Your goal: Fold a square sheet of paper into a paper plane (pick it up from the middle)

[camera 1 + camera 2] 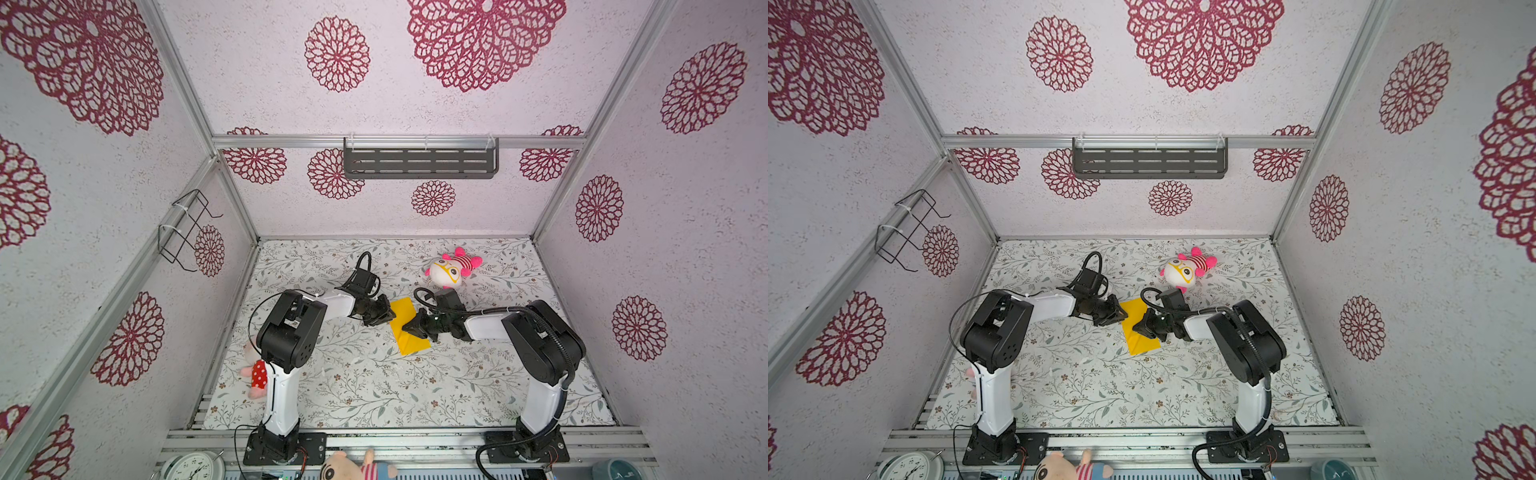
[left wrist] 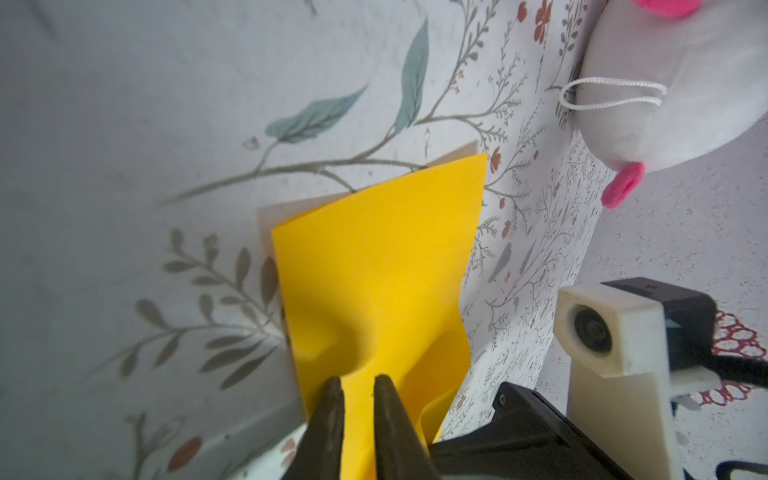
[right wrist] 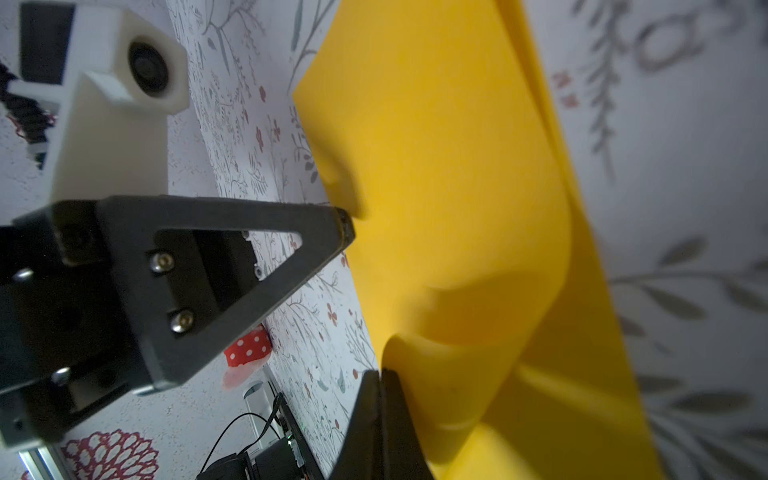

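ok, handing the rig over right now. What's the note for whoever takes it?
Left gripper: fingers nearly closed astride one edge of the paper; whether they grip it firmly is not clear.
Right gripper: shut on the paper's other side, which curls up at the fingers.
Paper: mid-table, between the two arms, near the plush toy but apart from it.
Done: the paper looks folded over once; two layers show in the right wrist view.
Left: no pointed nose or wings yet, so the plane folds are all still to do.
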